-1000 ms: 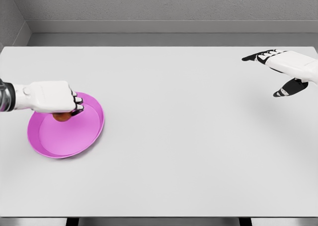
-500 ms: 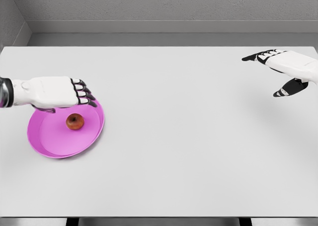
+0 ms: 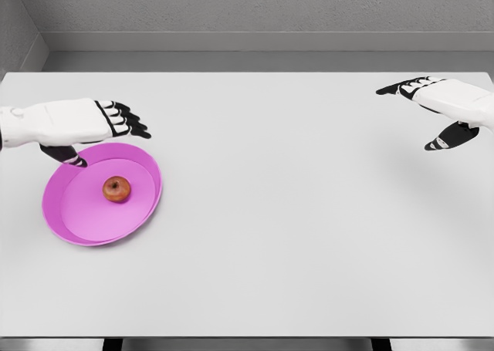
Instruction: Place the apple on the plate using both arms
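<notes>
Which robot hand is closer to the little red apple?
The left hand. It hovers open just above and behind the small red apple on the pink plate. The right hand is open, far across the table.

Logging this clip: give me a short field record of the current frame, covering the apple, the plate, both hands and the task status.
apple: red-brown, resting inside the plate, no hand touching it
plate: pink, on the left part of the white table
left hand: open, fingers spread, at the plate's far rim, holding nothing
right hand: open, at the table's far right, holding nothing
task status: apple is on the plate
</notes>
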Controlling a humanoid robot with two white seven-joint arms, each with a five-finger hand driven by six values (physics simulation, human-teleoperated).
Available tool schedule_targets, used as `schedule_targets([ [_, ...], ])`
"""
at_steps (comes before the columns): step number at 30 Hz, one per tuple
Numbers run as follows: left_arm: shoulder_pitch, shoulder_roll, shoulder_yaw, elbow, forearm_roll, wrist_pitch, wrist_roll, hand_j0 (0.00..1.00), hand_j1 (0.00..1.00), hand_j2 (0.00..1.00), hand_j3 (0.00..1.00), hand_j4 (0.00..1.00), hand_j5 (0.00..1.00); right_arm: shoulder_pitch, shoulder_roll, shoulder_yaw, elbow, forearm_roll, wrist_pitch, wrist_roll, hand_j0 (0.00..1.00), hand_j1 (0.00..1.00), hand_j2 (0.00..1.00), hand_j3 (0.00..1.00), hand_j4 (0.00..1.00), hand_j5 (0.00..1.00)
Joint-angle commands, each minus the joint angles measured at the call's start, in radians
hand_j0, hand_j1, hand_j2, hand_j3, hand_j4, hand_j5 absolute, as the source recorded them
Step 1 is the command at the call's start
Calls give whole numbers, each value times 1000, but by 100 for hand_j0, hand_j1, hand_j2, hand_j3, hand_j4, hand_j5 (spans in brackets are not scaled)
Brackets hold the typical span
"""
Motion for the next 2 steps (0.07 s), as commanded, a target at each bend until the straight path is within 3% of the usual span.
schedule_targets([
  [1,0,-1,3,2,7,2,0,100,100,100,100,100,100,0,-1,0,0,-2,2,0,100,100,100,100,100,100],
  [2,0,-1,3,2,7,2,0,100,100,100,100,100,100,0,-3,0,-1,-2,1,0,100,100,100,100,100,100],
])
